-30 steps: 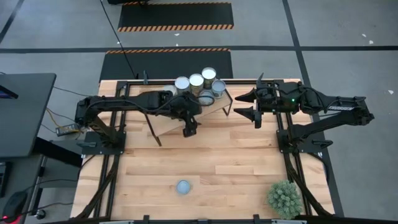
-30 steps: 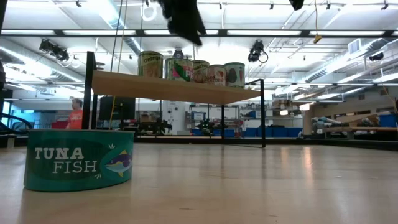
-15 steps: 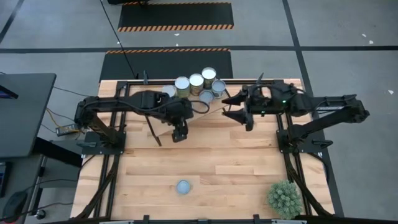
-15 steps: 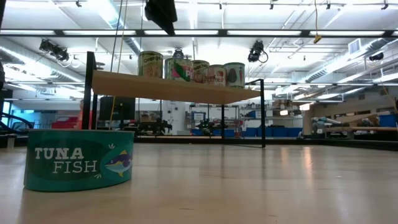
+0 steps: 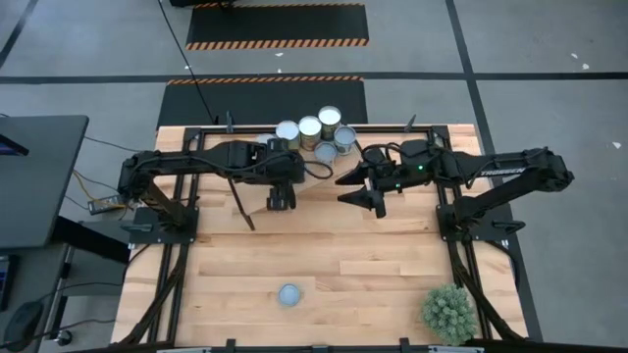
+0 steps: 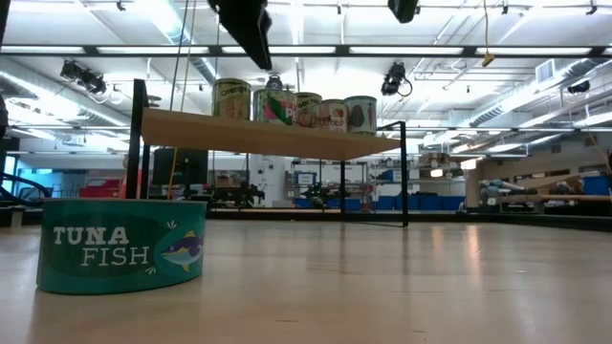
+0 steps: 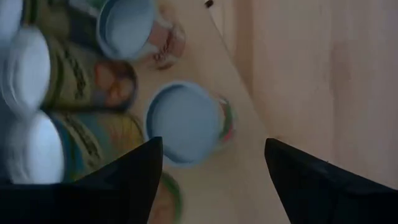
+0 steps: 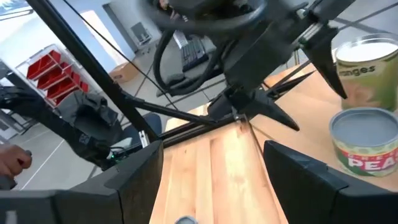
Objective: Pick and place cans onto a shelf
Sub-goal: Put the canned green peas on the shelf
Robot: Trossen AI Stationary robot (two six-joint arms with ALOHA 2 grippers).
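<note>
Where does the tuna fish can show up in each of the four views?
High view: tuna fish can alone on the tabletop's near side, low centre.
Low view: tuna fish can large at lower left, teal label.
Left wrist view: not in it.
Right wrist view: only a sliver at the bottom edge, uncertain.
Shared landmark: the shelf with its cluster of cans.

**Both arms being shifted beside the shelf**

The left pincer (image 5: 281,201) is being moved along the shelf's front edge, toward the left and nearer the left arm's base, with its fingers spread and nothing between them. The right pincer (image 5: 361,188) is being carried leftward, from off the shelf's right end to over that end, and is also empty.
</note>
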